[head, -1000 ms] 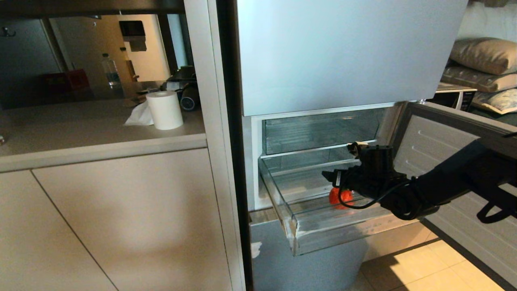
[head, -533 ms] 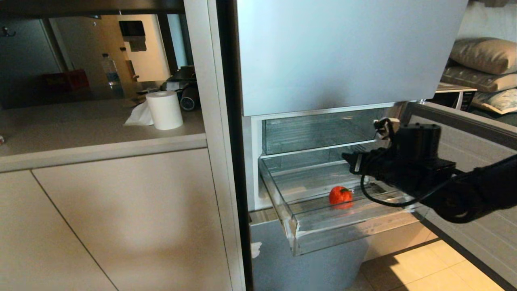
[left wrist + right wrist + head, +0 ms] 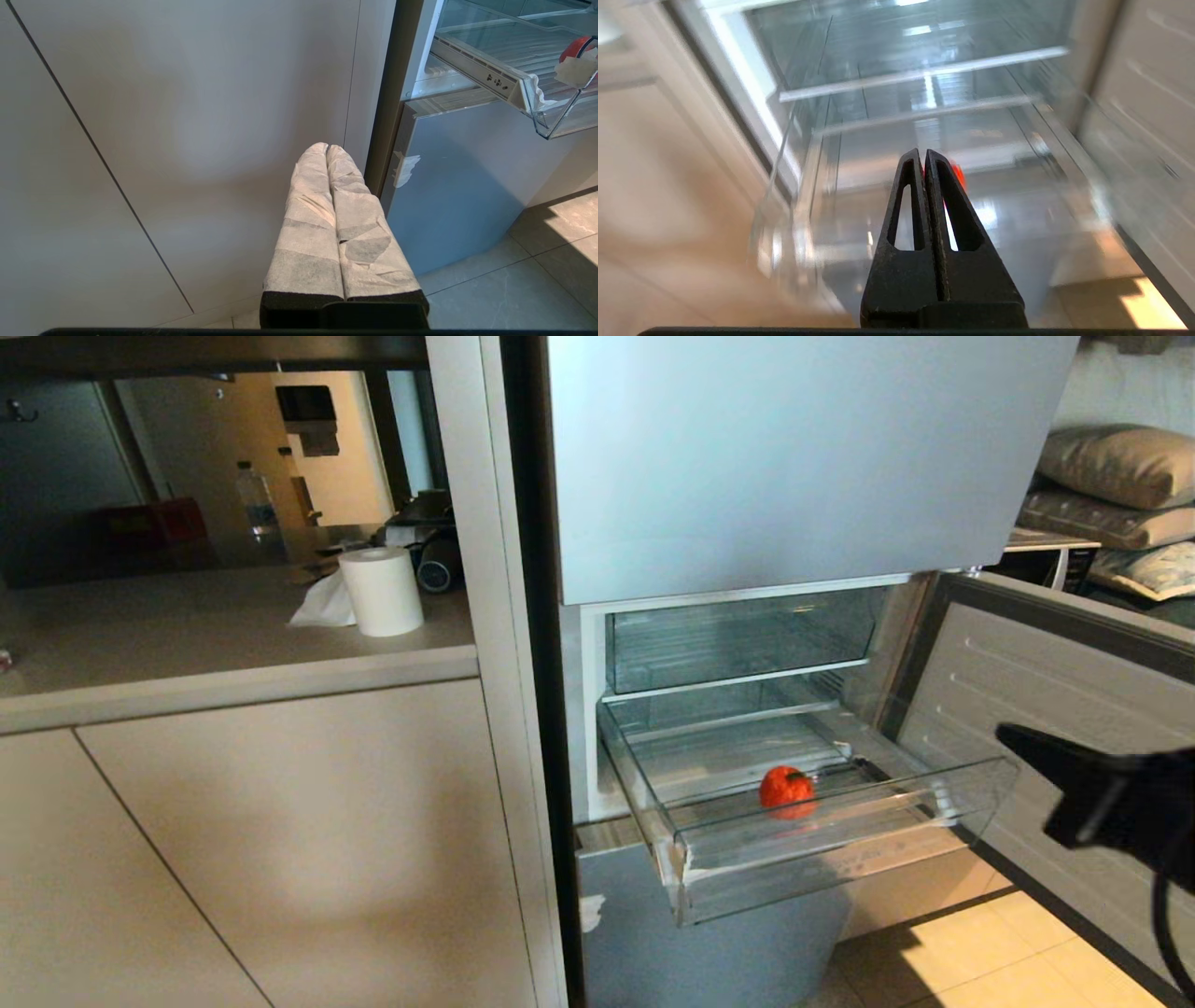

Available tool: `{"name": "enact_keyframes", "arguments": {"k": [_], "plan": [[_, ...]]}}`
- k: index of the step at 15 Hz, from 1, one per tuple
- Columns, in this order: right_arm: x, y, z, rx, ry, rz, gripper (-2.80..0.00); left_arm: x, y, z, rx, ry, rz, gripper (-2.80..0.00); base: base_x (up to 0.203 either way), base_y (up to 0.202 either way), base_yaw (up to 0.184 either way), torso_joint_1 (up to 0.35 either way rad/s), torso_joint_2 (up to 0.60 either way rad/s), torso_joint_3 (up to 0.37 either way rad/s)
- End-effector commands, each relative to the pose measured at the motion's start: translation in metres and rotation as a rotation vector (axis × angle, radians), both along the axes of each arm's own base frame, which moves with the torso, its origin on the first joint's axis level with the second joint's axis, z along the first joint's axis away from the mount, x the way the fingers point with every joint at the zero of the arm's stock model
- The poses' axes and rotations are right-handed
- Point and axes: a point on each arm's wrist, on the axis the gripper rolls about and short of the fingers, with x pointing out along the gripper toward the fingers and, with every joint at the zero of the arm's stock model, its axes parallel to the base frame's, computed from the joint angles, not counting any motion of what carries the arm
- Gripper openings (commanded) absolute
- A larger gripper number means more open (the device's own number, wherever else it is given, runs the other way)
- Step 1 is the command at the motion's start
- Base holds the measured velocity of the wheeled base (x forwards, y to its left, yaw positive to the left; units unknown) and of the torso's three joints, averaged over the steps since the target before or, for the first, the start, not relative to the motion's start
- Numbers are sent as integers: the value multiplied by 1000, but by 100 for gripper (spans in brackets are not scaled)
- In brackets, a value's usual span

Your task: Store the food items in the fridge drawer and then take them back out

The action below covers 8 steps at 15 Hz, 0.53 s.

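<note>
The right gripper (image 3: 924, 156) has its jaws pressed together on nothing; in the head view it sits at the right edge, outside the drawer (image 3: 971, 789) and well apart from it, in front of the open fridge door (image 3: 1055, 681). The left gripper (image 3: 327, 148), w/ white wrapped fingers, is also together and empty, parked low near the cabinet (image 3: 187, 116), beside the fridge's lower panel. The drawer is pulled out, and one round red item (image 3: 786, 791) rests on its ribbed floor, near the front wall, approx. in the middle. A 2nd, longer red item I cannot find in any view. My judgement: storing looks done; no other item is seen waiting to be put in. The drawer's clear front wall is tall, so reaching in must go over it.
</note>
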Motion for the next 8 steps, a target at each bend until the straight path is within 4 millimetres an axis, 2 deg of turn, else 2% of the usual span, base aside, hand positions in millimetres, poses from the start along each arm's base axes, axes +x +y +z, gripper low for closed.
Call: {"name": "enact_keyframes", "arguments": {"k": [1,3,4,6,8], "plan": [[-71,-23,-8,35,-130,-15,-280,0,0,0,0,1,0,-280,0,0,0,0,0,0],[-107,-35,-29,16,-132,-53,-280,0,0,0,0,1,0,-280,0,0,0,0,0,0],[-118,-39,-42,-2,-109,-76,-280,0,0,0,0,1,0,-280,0,0,0,0,0,0],[-135,-46,-77,-74,-47,-156,-280,0,0,0,0,1,0,-280,0,0,0,0,0,0],[-148,-47,-99,-140,-9,-197,-280,0,0,0,1,1,0,-280,0,0,0,0,0,0]]}}
